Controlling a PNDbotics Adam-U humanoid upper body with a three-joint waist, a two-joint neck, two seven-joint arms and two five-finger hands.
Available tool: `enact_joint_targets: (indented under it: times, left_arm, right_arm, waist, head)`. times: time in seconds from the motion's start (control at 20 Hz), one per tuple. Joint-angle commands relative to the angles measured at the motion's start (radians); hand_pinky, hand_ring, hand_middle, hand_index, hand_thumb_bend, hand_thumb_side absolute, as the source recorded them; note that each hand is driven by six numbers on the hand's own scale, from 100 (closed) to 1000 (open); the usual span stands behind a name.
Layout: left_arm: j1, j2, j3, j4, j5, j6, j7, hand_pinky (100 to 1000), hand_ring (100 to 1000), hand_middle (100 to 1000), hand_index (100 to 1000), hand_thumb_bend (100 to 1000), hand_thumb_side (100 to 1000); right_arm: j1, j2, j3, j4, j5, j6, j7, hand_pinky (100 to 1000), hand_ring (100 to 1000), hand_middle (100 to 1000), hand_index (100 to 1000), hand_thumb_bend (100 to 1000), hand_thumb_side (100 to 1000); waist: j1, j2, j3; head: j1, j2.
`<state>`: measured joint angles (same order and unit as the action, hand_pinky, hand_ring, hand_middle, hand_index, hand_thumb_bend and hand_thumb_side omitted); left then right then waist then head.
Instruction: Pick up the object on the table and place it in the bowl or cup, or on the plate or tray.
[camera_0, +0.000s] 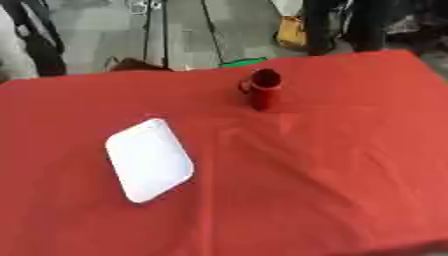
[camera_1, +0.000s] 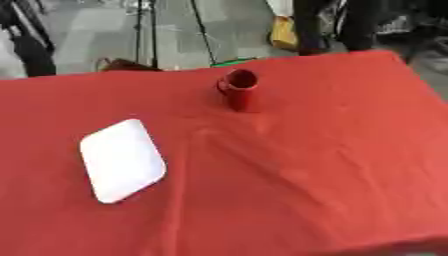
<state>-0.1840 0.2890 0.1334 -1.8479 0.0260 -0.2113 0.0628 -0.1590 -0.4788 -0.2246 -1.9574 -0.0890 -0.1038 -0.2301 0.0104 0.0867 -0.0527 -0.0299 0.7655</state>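
A red cloth covers the table (camera_0: 332, 190) from edge to edge, creased in shallow folds across its middle.

A red mug (camera_0: 262, 89) stands upright toward the far side, a little right of centre, its dark mouth open to the camera and its handle turned to the left. It nearly matches the cloth, so its lower body is hard to separate from the fabric beneath.

A white tray (camera_0: 149, 159), rectangular with rounded corners, lies flat at the near left. It is set askew, its long side running from far left to near right. Nothing rests on it. The tray and the mug are well apart, with bare cloth between them.

Neither robot hand appears in either eye view, so how the fingers stand cannot be told, and nothing can be said of how the mug or tray lie relative to a hand.

No separate loose object to be picked up can be made out on the cloth; only the mug and the tray show.
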Motion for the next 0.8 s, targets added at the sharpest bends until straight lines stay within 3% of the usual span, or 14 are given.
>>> enact_joint_targets:
  times: [0.05, 0.6, 0.8]
  left_arm:
    - [-0.007, 0.011, 0.007, -0.015, 0.002, -0.002, 0.000, 708, 738, 778, 863, 767, 672]
    - [-0.007, 0.010, 0.006, -0.017, 0.004, -0.003, -0.006, 711, 740, 780, 865, 751, 676]
    - [-0.008, 0.013, 0.006, -0.017, 0.003, -0.002, -0.009, 713, 742, 782, 867, 752, 677]
  right_arm:
    - [-0.013, -0.017, -0.008, -0.015, -0.004, 0.002, 0.001, 652, 728, 802, 895, 611, 724]
    - [-0.014, -0.019, -0.006, -0.015, -0.004, 0.006, 0.003, 652, 727, 798, 895, 611, 718]
    - [-0.026, -0.049, 0.001, -0.003, 0.002, 0.013, 0.011, 653, 731, 800, 897, 617, 720]
  waist:
    - [-0.002, -0.008, 0.001]
    - [-0.002, -0.008, 0.002]
    - [-0.002, -0.009, 0.004]
  head:
    - [0.013, 0.005]
    - [0.022, 0.005]
    - [0.022, 0.005]
